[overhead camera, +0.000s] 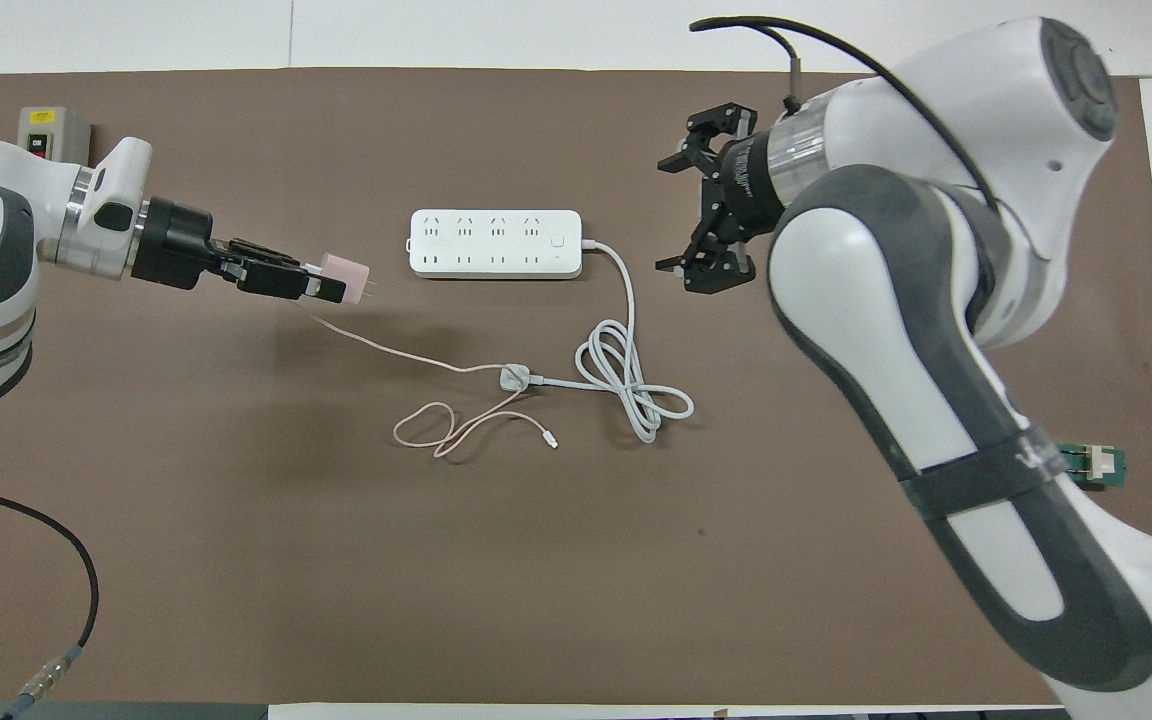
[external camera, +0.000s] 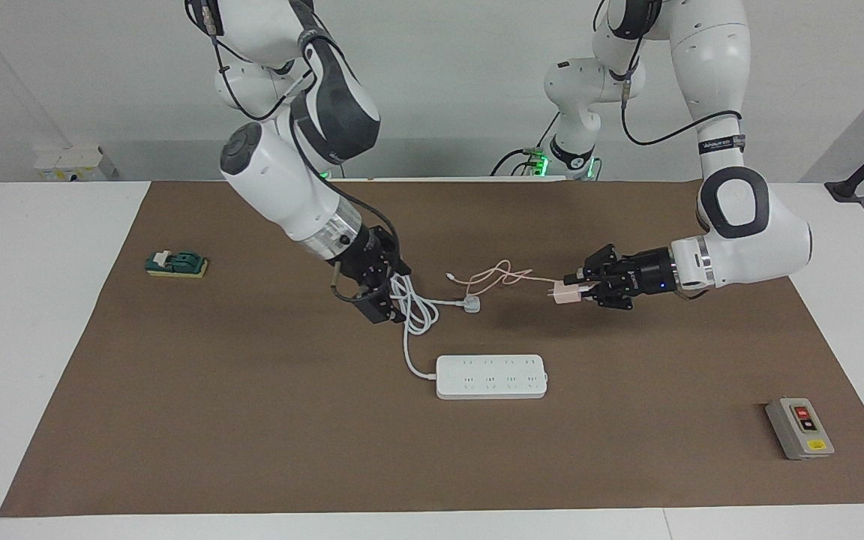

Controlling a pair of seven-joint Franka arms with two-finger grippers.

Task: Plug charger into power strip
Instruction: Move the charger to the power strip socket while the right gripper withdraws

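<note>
While the pale pink charger is pinched between the closed fingertips of the left gripper, it is held up in the air, its two metal prongs pointed toward the right arm's end of the table. From the cube, a thin pink cable is seen trailing down to the brown mat, where it is looped loosely near the mat's middle. The left arm is stretched in low from its own end of the table, its wrist slanted downward.

Over at the right gripper, the fingers are spread wide and nothing is held. It is hung over the mat just by the coiled part of a thick white cord, beside the cord end of the power strip.

The power strip is laid flat, sockets up, around the middle of the mat, a little toward the mat's edge farthest from the robots. Its cord is run back toward the robots, knotted into a loose coil, and ended in a white plug resting on the mat, touching the pink cable.

A grey box with red and black buttons is set near the mat's corner at the left arm's end, farthest from the robots. A small green switch is placed near the mat's edge at the right arm's end.
</note>
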